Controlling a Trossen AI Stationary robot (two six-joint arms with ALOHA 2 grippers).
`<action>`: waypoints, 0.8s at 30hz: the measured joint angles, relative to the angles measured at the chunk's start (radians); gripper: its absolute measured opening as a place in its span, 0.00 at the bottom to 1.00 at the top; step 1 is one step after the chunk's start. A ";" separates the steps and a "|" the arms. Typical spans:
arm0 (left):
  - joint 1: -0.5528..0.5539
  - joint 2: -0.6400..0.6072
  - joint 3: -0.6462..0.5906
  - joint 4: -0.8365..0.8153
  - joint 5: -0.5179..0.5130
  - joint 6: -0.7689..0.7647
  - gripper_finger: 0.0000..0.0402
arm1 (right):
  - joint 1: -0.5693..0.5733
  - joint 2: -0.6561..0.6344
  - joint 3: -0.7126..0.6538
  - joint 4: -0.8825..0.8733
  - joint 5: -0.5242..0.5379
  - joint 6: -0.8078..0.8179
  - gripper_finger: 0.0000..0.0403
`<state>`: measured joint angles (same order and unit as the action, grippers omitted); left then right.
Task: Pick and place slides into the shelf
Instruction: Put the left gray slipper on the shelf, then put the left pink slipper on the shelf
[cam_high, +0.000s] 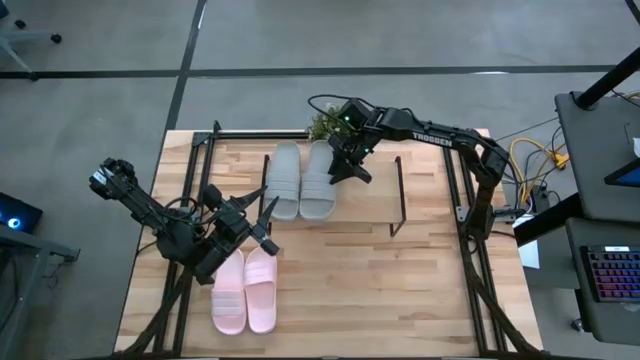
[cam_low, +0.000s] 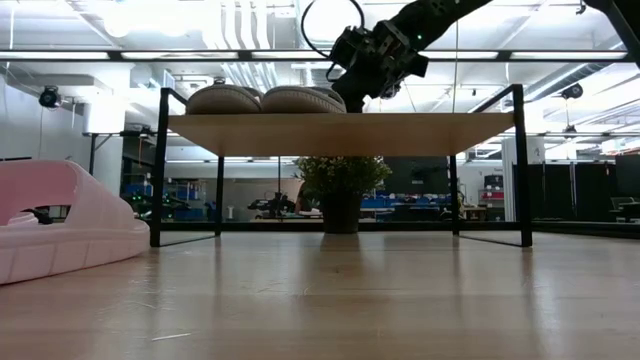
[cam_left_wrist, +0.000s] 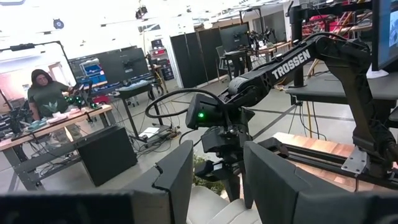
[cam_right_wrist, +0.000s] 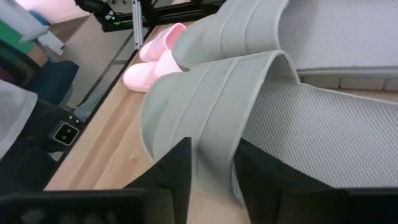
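Where strap (cam_right_wrist: 205, 112) meets right end effector (cam_right_wrist: 211, 171).

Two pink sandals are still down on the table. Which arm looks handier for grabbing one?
The left, I'd guess. The left gripper hovers right beside the pink slides, while the right gripper is across the table over the shelf, at the grey-green slides.

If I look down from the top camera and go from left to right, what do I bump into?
Left hand → grey slides → right hand → cables → keyboard.
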<state>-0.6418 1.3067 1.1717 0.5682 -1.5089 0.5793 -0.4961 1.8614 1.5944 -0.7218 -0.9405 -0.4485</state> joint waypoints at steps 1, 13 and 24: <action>0.000 0.000 0.000 0.000 0.000 0.000 0.32 | 0.000 0.000 0.000 -0.002 0.000 0.008 0.30; -0.001 0.000 0.000 0.000 0.000 0.000 0.32 | 0.016 -0.002 0.046 -0.019 0.108 0.030 0.50; -0.001 0.000 0.000 -0.001 0.000 0.003 0.32 | 0.018 -0.004 0.208 -0.119 0.113 0.062 0.50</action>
<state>-0.6426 1.3067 1.1713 0.5674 -1.5089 0.5822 -0.4778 1.8576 1.8022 -0.8412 -0.8272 -0.3870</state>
